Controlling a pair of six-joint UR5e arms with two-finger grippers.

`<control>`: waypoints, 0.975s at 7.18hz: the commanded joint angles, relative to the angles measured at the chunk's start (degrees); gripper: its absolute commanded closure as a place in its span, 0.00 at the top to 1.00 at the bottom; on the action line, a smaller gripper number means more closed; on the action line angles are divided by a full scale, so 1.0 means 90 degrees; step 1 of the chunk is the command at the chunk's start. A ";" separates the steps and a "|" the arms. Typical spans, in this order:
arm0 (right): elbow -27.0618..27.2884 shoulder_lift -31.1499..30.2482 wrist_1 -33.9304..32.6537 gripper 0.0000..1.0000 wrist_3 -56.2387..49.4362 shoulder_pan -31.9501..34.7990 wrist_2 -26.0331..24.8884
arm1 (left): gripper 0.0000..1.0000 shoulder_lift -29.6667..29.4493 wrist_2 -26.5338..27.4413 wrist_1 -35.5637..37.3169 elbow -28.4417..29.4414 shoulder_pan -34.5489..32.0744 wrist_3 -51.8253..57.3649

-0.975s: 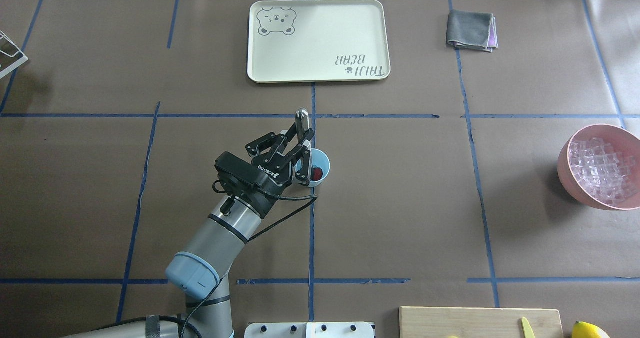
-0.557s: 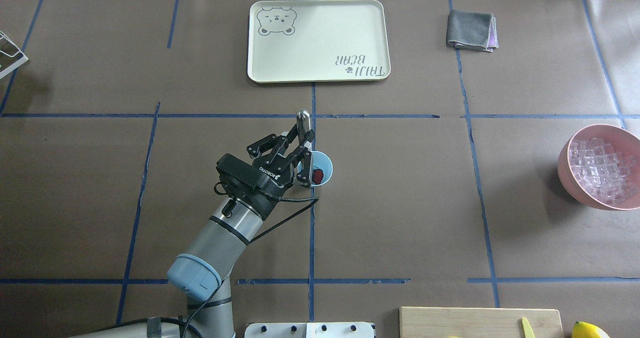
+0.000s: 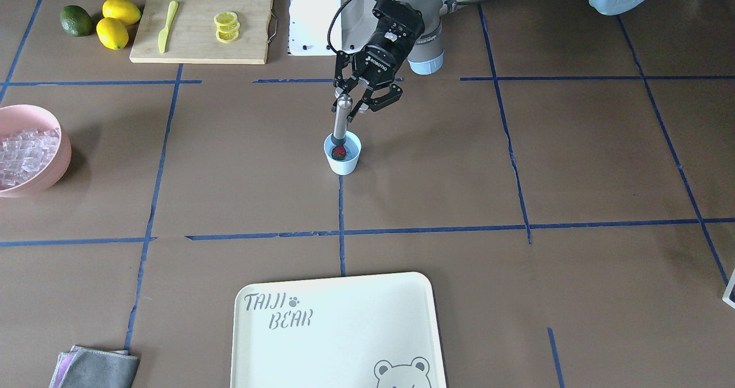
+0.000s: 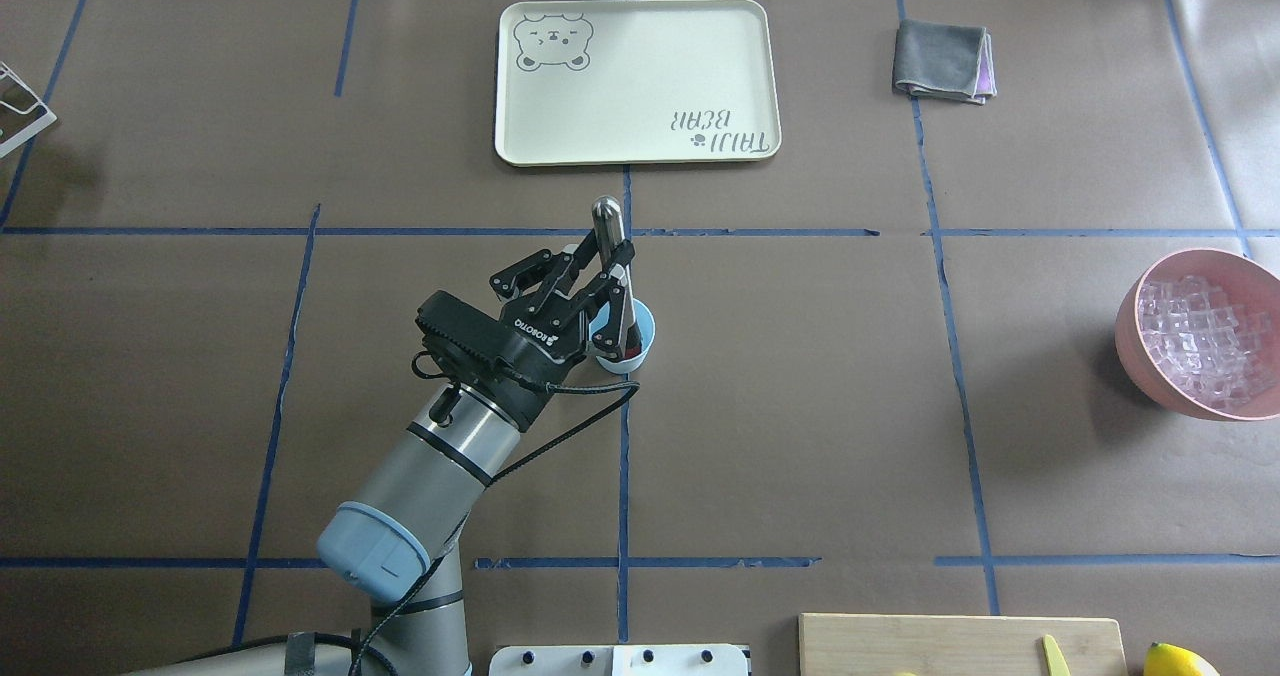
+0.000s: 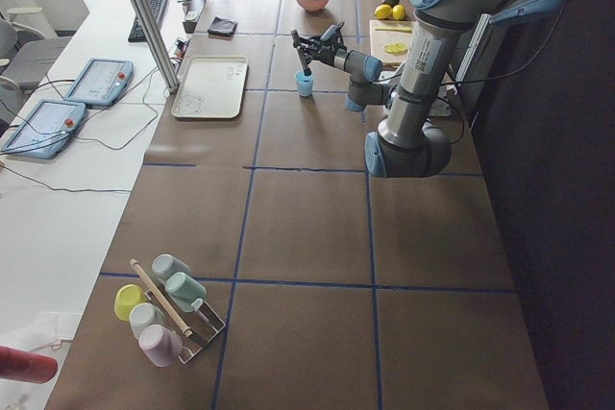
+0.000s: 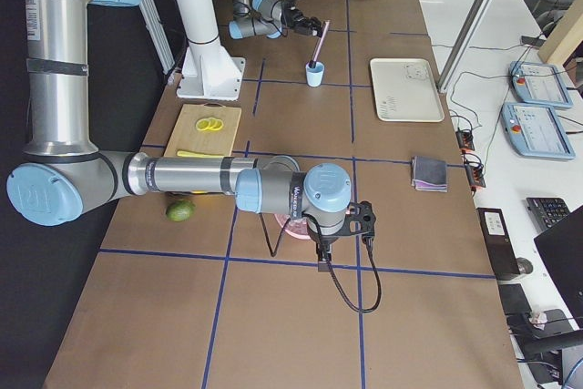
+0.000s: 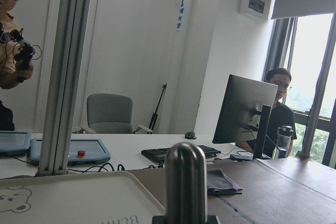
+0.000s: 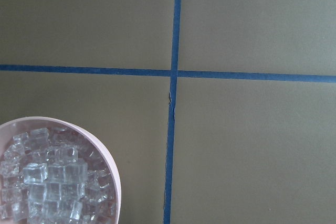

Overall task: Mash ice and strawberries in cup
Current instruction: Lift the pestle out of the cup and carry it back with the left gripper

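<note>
Readable writing: "ROBOTIQ" in white on the black body of the left gripper (image 4: 607,261). "TAIJI BEAR" in grey outline letters with a paw print, plus a bear face drawn in the opposite corner, on the cream rounded-rectangle plastic tray (image 3: 344,342). No other legible text.

Left gripper's two black fingers were pinched on a smooth silver metal rod with a domed top (image 3: 341,121), gripping it near the upper end. Rod stood nearly upright, its lower end down inside the small light-blue tapered plastic cup (image 3: 344,163). Small red strawberry (image 3: 339,153) lay in the cup at the rod's tip. They looked to be touching in the front-facing view. Cup sat on the matte brown paper-covered table (image 3: 574,164), right on a blue tape line (image 3: 341,204), near the table's middle, between the tray and the robot's base.

Clear glossy ice cubes (image 4: 1195,331) were heaped in the round pink bowl (image 4: 1135,361) at the overhead view's right edge, well apart from the cup. Ice inside the cup: cannot tell.

Right gripper (image 6: 321,257) hung beside the pink bowl. It was spread open.

Also there: rectangular wooden cutting board (image 3: 189,43) with lemon slices (image 3: 226,26) and a yellow knife (image 3: 166,26), and a folded grey cloth (image 4: 940,56).
</note>
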 commanded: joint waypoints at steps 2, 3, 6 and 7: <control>-0.0175 -0.0058 0.0029 0.99 0.0002 0.0000 0.0065 | 0.00 0.0293 -0.0426 0.0086 -0.0853 -0.0331 0.0010; -0.0283 -0.0058 0.0029 0.99 -0.0018 0.0000 0.0066 | 0.00 0.0421 -0.0545 0.0715 -0.1562 -0.0555 -0.0009; -0.0206 0.0097 0.0019 0.99 -0.0008 0.0000 0.0086 | 0.00 0.1181 -0.2131 0.1500 -0.1804 -0.1890 -0.1956; -0.0187 0.0098 0.0049 0.99 0.0040 0.0000 0.0066 | 0.00 0.1368 -0.2843 0.2063 -0.1794 -0.2369 -0.2794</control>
